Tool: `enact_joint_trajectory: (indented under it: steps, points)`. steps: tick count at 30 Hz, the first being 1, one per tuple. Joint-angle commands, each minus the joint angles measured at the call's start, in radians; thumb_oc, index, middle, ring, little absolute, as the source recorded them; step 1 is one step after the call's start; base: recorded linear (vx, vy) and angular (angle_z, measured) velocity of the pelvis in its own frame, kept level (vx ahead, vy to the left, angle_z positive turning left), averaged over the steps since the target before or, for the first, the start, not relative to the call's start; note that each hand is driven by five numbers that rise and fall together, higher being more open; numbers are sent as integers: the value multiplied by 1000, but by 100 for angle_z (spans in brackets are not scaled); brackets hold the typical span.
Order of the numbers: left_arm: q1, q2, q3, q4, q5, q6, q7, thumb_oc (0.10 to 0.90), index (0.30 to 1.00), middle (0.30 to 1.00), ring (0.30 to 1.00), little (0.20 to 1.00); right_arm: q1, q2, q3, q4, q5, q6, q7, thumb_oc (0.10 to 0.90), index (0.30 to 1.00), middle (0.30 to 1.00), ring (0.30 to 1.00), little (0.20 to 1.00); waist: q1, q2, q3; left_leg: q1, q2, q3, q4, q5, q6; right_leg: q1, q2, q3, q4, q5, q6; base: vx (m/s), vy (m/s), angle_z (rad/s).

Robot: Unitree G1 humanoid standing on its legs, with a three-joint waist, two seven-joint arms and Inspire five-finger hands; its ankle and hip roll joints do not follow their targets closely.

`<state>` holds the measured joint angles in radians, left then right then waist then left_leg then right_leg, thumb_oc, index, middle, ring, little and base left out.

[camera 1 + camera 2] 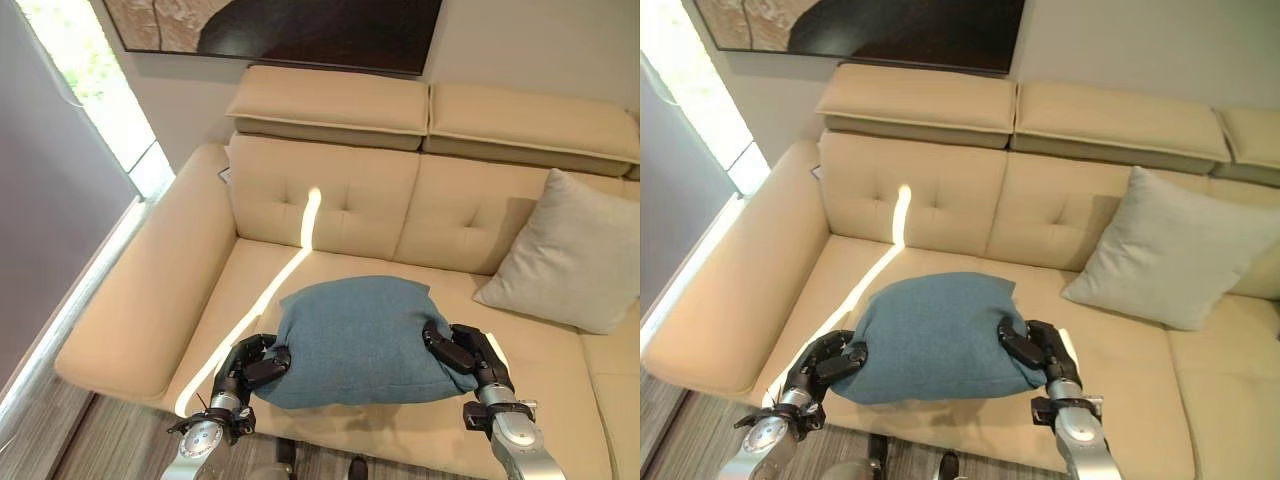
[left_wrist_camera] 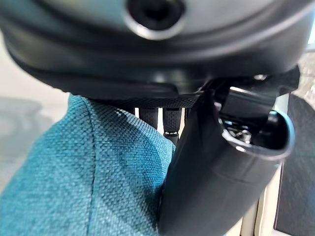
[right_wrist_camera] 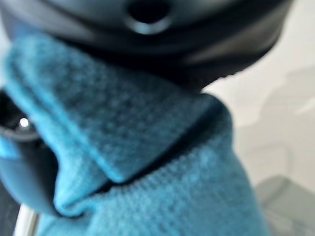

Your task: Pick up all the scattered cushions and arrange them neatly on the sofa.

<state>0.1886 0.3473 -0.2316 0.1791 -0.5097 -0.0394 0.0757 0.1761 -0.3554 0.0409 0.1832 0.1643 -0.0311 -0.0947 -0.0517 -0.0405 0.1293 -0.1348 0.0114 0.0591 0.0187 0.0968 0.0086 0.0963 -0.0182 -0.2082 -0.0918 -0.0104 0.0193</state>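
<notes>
Squarely between both hands' fingers [image 1: 268, 368]: blue cushion [image 1: 358, 338].

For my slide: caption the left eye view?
Both hands grip a blue cushion over the sofa.

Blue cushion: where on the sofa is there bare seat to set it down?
Free: the seat between the left armrest and the blue cushion, up to the backrest. Crowded: the right side, where the grey cushion leans on the backrest. The left hand and right hand grip the blue cushion's ends.
</notes>
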Motion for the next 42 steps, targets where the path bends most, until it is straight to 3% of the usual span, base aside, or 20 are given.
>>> enact_joint_trajectory:
  steps: [1, 7, 10, 13, 16, 18, 23, 30, 34, 35, 38, 39, 41, 42]
  points:
    - [-122, -34, -27, -187, -8, -143, -76, 400, 300, 300, 300, 300, -111, 20, 54, -126, 6, -130, 29, 400, 300, 300, 300, 300, 18, -19, -84, 61, 1, 36, 55, -174, -42, -24, -22, 42, 70, -81, 64, 125, 122, -16]
    - [-115, -16, -5, -193, -2, -147, -69, 400, 300, 300, 300, 300, -131, 38, 66, -123, -19, -125, 33, 400, 300, 300, 300, 300, 33, -19, -97, 98, -4, 76, 18, -193, -3, -64, -49, 81, 159, -86, 96, 84, 123, -32]
    - [-117, -5, 17, -199, -14, -154, -56, 400, 300, 300, 300, 300, -147, 49, 68, -125, -38, -127, 28, 400, 300, 300, 300, 300, 36, -10, -69, 109, -1, 81, 2, -188, 20, -162, -71, 92, 316, -30, 148, 6, 107, -39]
    - [-121, -3, 22, -194, -11, -159, -54, 400, 300, 300, 300, 300, -147, 55, 65, -131, -51, -129, 24, 400, 300, 300, 300, 300, 33, -5, -65, 112, -4, 75, -12, -185, 27, -190, -76, 101, 328, -34, 150, 12, 32, -14]
    - [-134, -12, 32, -197, -8, -173, -43, 400, 300, 300, 300, 300, -145, 57, 52, -139, -60, -138, 9, 400, 300, 300, 300, 300, 32, -3, -70, 120, -13, 61, -45, -179, 20, -173, -100, 68, 184, -39, 133, 52, -37, 0]
    - [-134, -16, 36, -206, -5, -176, -37, 400, 300, 300, 300, 300, -147, 57, 51, -143, -63, -141, 7, 400, 300, 300, 300, 300, 33, -7, -73, 127, -18, 62, -58, -174, 17, -162, -102, 64, 153, -28, 134, 69, -57, 15]
    - [-151, -31, 44, -220, 18, -197, -6, 400, 300, 300, 300, 300, -167, 56, 48, -152, -54, -157, -18, 400, 300, 300, 300, 300, 32, -3, -106, 128, -8, 55, -106, -153, -14, -116, -82, 30, 27, 2, 127, 75, -77, 10]
    - [-214, -42, 36, -270, 54, -229, 57, 400, 300, 300, 300, 300, -226, 46, 52, -180, -72, -187, -77, 400, 300, 300, 300, 300, 36, 10, -103, 92, 7, 27, -106, -133, -42, -116, -68, -7, 4, -21, 123, 10, -73, 18]
    - [-346, -37, 15, -315, 141, -278, 155, 400, 300, 300, 300, 300, -328, 23, 68, -220, -116, -223, -153, 400, 300, 300, 300, 300, 36, 19, -101, 89, 15, 16, -106, -131, -52, -109, -61, -15, 4, -38, 119, 31, -41, 23]
    - [-452, -23, -5, -331, 206, -308, 226, 400, 300, 300, 300, 300, -412, 4, 88, -234, -164, -246, -215, 400, 300, 300, 300, 300, 35, 22, -99, 94, 18, 13, -106, -131, -55, -104, -59, -15, 4, -42, 120, 27, -22, 26]
    - [-597, 9, -26, -351, 335, -332, 345, 400, 300, 300, 300, 300, -536, -30, 112, -257, -273, -273, -334, 400, 300, 300, 300, 300, 34, 27, -92, 97, 22, 10, -106, -135, -60, -101, -56, -13, 4, -49, 122, 18, -13, 10]
    - [-600, 9, -27, -350, 337, -332, 346, 400, 300, 300, 300, 300, -540, -30, 112, -255, -274, -274, -335, 400, 300, 300, 300, 300, 34, 27, -91, 92, 22, 10, -106, -130, -60, -105, -56, -14, 4, -45, 122, -36, -5, 9]
    - [-712, 11, -37, -370, 488, -338, 495, 400, 300, 300, 300, 300, -644, -46, 126, -290, -397, -290, -471, 400, 300, 300, 300, 300, 35, 31, -79, 72, 23, 5, -106, -124, -63, -124, -55, -11, 4, -43, 125, -62, -6, 4]
    - [-716, 10, -38, -368, 493, -338, 500, 400, 300, 300, 300, 300, -647, -46, 127, -288, -400, -290, -475, 400, 300, 300, 300, 300, 34, 31, -78, 71, 23, 5, -106, -123, -63, -125, -55, -11, 4, -42, 125, -107, -16, 4]
